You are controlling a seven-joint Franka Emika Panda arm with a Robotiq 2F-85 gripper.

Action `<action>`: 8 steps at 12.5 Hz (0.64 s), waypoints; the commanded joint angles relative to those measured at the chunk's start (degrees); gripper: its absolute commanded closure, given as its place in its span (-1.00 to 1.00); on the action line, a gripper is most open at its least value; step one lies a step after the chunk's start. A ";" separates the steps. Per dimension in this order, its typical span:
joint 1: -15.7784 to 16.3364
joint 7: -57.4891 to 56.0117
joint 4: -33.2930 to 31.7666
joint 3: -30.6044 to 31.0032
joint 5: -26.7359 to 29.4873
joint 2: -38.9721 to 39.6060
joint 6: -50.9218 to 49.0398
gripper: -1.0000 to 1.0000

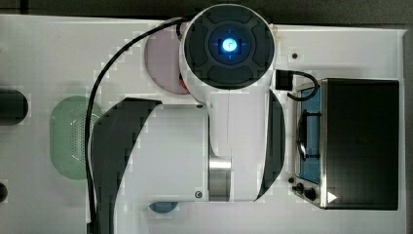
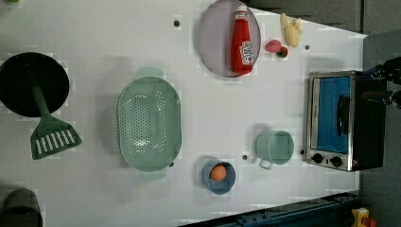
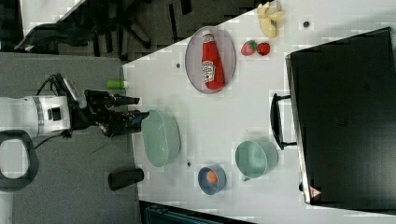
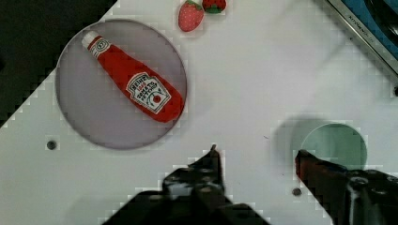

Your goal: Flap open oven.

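The gripper (image 4: 256, 159) hangs high over the white table (image 4: 244, 70) with its two fingers (image 4: 213, 161) spread open and holding nothing, and the oven (image 4: 371, 28) stands well away past them, door shut, its long bar handle (image 3: 275, 122) facing them.

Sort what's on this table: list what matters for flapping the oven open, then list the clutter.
For the job:
- oven, door shut
- its bar handle
- claw, open, holding nothing

Just lying about:
- ketchup bottle on plate
- colander
- mug
- bowl with egg
- strawberries
- spatula
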 commanded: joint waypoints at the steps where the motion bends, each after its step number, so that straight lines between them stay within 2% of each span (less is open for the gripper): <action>1: -1.16 1.50 -9.46 -3.24 0.84 -17.30 -8.26 -0.59; 3: -1.16 1.49 -9.47 -3.23 0.84 -17.30 -8.25 -0.99; 7: -1.15 1.50 -9.46 -3.22 0.84 -17.30 -8.25 -1.00; 8: -1.15 1.50 -9.45 -3.23 0.84 -17.31 -8.25 -0.90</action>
